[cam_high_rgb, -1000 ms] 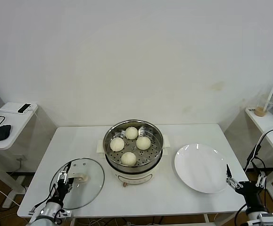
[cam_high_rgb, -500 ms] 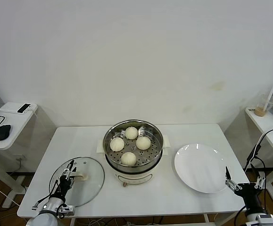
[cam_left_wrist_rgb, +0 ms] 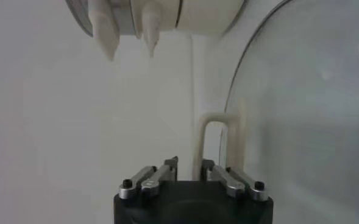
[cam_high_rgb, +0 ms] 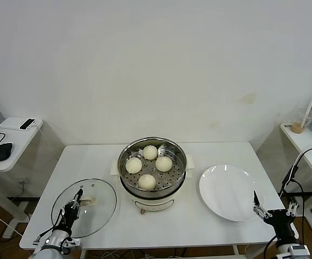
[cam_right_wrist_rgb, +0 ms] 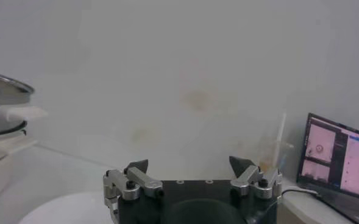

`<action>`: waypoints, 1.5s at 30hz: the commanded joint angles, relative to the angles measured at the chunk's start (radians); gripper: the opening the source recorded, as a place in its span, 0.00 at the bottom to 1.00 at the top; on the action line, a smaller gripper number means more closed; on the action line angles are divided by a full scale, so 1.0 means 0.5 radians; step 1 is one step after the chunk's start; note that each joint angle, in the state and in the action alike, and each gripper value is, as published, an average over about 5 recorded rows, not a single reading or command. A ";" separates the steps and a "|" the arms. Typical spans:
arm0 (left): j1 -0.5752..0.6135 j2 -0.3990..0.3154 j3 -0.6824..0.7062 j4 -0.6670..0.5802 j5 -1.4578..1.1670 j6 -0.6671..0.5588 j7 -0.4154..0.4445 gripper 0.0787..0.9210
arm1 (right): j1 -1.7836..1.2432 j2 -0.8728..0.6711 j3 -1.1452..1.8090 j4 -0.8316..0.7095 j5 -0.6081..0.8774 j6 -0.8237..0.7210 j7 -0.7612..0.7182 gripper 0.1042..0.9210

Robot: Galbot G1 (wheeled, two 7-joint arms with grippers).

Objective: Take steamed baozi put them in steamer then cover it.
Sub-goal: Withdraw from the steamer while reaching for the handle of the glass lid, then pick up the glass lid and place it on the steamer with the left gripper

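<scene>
Head view: we have the left gripper (cam_high_rgb: 76,200) clamped on the cover (cam_high_rgb: 84,208) by its cream bar handle (cam_left_wrist_rgb: 217,143), near the table's (cam_high_rgb: 91,159) front-left edge, just beside the steamer (cam_high_rgb: 153,169). Four smooth cream-white steamed baozi (cam_high_rgb: 149,166) sit inside on the perforated floor. Our right gripper (cam_high_rgb: 270,208) hangs spread and empty off the front-right corner, beside the white plate (cam_high_rgb: 228,191).

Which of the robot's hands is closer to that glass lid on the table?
Left. The left gripper is shut on the cover by its handle; the right gripper hovers open beyond the white plate, across the table.
</scene>
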 commanded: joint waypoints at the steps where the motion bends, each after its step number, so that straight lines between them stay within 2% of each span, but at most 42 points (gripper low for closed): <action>1: 0.122 0.054 -0.103 -0.196 -0.127 0.015 0.007 0.07 | 0.001 -0.001 -0.021 0.010 0.000 0.005 0.001 0.88; 13: 0.340 0.265 -0.494 -0.714 -0.330 0.224 0.297 0.07 | 0.033 0.015 -0.085 0.023 -0.010 0.015 -0.005 0.88; 21: 0.298 0.402 -0.463 -0.935 -0.460 0.472 0.460 0.07 | 0.035 0.011 -0.127 0.005 -0.056 0.017 -0.036 0.88; 26: 0.175 0.554 -0.185 -1.005 -0.595 0.641 0.485 0.07 | 0.048 0.020 -0.136 -0.018 -0.107 0.028 -0.042 0.88; 30: -0.055 0.612 0.108 -1.058 -0.625 0.811 0.522 0.07 | 0.054 0.032 -0.146 -0.018 -0.172 0.031 -0.042 0.88; 39: -0.544 0.492 0.682 -1.076 -0.462 1.119 0.690 0.07 | 0.059 0.139 -0.245 -0.037 -0.336 0.024 -0.020 0.88; 45: -0.793 0.281 0.916 -0.971 -0.211 1.201 0.867 0.07 | 0.061 0.180 -0.289 -0.065 -0.428 0.037 0.000 0.88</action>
